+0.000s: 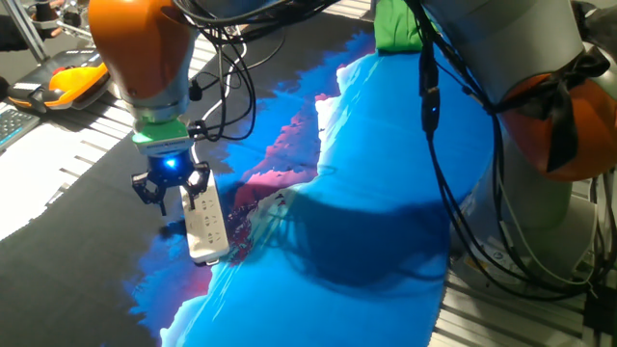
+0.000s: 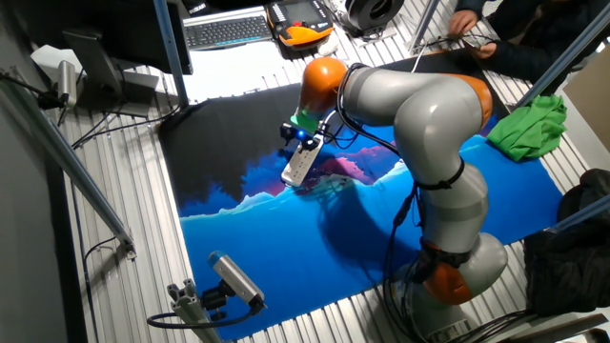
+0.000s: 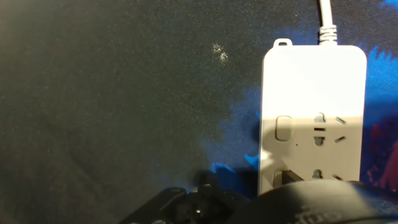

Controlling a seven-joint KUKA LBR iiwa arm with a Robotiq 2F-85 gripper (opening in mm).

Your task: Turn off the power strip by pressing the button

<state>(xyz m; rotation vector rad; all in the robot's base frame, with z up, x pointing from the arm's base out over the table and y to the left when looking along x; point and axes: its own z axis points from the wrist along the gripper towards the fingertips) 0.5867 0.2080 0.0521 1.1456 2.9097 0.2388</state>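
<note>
**Hand poised over the power strip — button not yet pressed**

Step in hand: the approach. The hand (image 1: 172, 188) hangs just above the upper end of the power strip (image 1: 204, 225), which lies flat on the dark-and-blue cloth (image 1: 386, 193) covering the desk, near the cloth's left part in one fixed view. In that view two dark fingers flank the strip's top end, and the tips are apart.

In the hand view the button (image 3: 284, 128) shows as a pale rounded rectangle on the strip's left side, next to the first row of socket slots. The cord (image 3: 326, 18) leaves the strip at its far end. The hand's own dark body fills the bottom edge of that view, with the button just beyond it.

Judgement on the next move: a small alignment so that one fingertip sits over the button, then a short straight push downward.

Surroundings: a green cloth (image 2: 529, 126) lies well apart at the far right — no concern. The robot's own cables (image 1: 231, 87) dangle beside the hand. Nothing stands between hand and button. The strip is light and unfixed; an off-centre push could slide it.
</note>
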